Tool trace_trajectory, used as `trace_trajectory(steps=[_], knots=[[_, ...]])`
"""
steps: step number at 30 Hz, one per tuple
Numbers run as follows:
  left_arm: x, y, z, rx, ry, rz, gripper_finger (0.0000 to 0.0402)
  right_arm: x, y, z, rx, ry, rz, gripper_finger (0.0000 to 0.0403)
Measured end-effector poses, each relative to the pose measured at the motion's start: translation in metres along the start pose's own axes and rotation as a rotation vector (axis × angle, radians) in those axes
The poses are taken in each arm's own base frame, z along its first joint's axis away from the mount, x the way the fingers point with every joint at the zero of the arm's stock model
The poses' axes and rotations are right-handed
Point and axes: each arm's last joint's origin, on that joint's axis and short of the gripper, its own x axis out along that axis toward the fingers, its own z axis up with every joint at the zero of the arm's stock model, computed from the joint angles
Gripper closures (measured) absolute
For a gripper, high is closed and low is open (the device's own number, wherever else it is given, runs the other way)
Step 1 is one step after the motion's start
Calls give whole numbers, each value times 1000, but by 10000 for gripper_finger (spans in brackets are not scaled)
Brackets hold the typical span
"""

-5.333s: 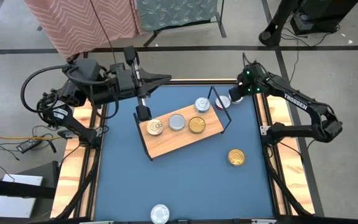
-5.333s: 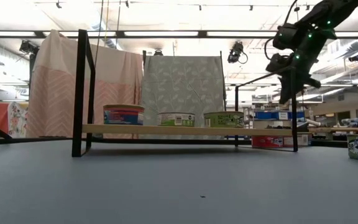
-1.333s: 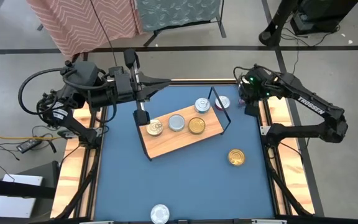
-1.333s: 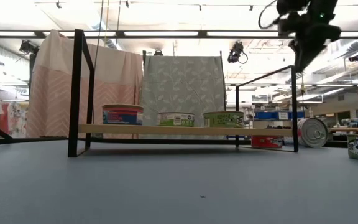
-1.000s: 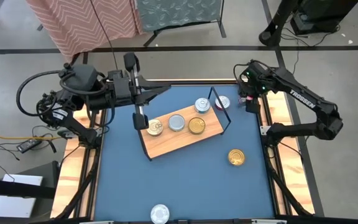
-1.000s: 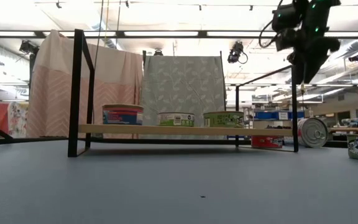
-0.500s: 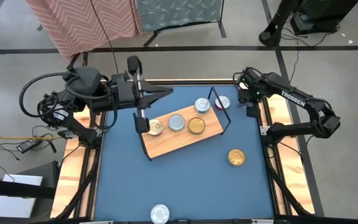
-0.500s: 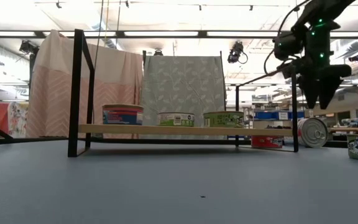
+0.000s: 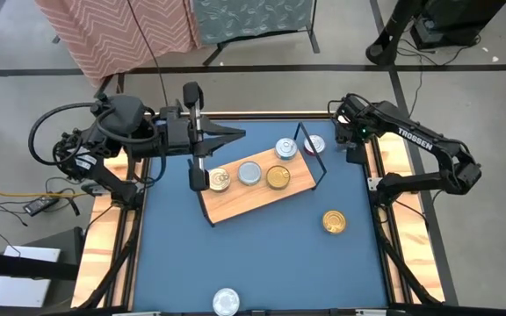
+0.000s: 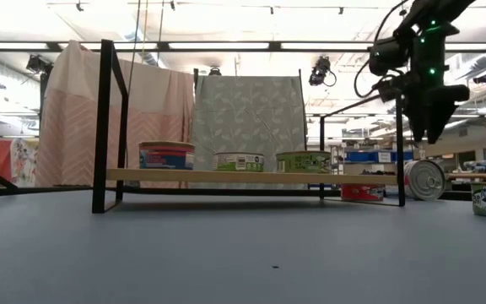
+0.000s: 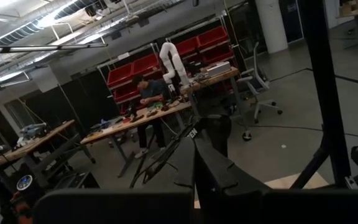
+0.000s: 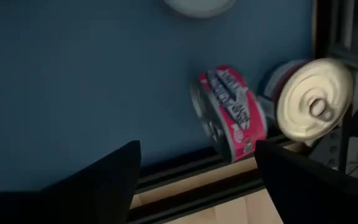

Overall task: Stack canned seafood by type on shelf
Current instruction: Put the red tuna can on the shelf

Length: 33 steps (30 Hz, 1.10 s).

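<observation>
Right gripper (image 12: pixel 197 171) wide open, empty, above far-right corner; red-label tin (image 12: pixel 232 112) tipped on edge beside silver tin (image 12: pixel 312 99). Label text unreadable. Shelf (image 9: pixel 257 189) w/ four tins.

four tins (image 9: pixel 249 174) on shelf (image 9: pixel 235 204); gold tin (image 9: pixel 334 222) on table.

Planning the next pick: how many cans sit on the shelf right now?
4: gold, silver, gold, and silver behind it. Others may be hidden.
</observation>
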Motion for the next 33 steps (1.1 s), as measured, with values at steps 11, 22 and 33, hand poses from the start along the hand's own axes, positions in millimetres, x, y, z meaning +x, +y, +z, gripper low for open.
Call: trace_trajectory(steps=[11, 22, 33], knots=[[0, 0, 0, 0, 0, 0, 396, 10, 12, 24, -138, 59, -40, 73], [0, -1, -3, -4, 31, -12, 396, 38, -4, 36, -172, 161, -65, 75], [0, -4, -6, -8, 41, -73, 396, 60, -20, 34, -121, 235, -16, 75]])
